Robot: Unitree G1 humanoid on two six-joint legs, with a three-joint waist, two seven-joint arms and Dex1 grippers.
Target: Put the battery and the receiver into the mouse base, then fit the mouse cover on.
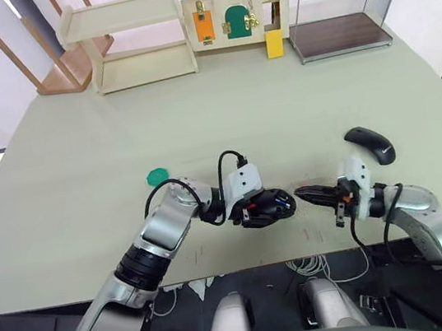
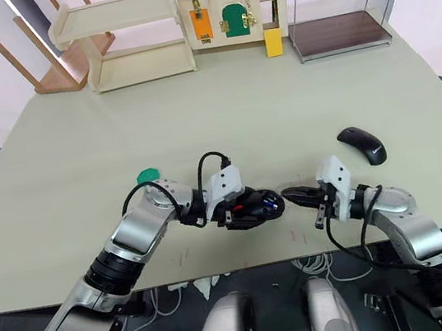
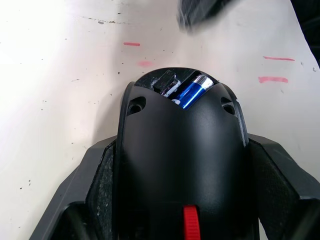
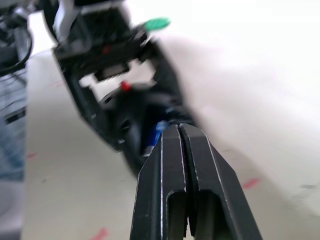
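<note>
The left gripper (image 1: 259,208) is clamping the mouse base (image 1: 267,205) between both fingers near the front edge of the table (image 1: 78,153), red patch toward the wrist. In the left wrist view the battery (image 3: 191,92) is sitting already in the compartment at the far end of the base, silver end showing. Beside it there is a dark slot w/ something pale; I cannot tell if the receiver is in there.

The right gripper (image 1: 312,195) is pointing at the base, just beside it, fingers pressed together w/ nothing visible between them. So my guess: it is pushing or checking the battery, not carrying.

To do this step well: the left arm should be keeping the base steady & level, and the right tip should be pressing straight down on the battery, not sideways, or it can pop out.

Farther right, well apart, the mouse cover (image 1: 370,144) is lying on the table, not yet fitted. A green disc (image 1: 157,176) is lying further back on the left.
</note>
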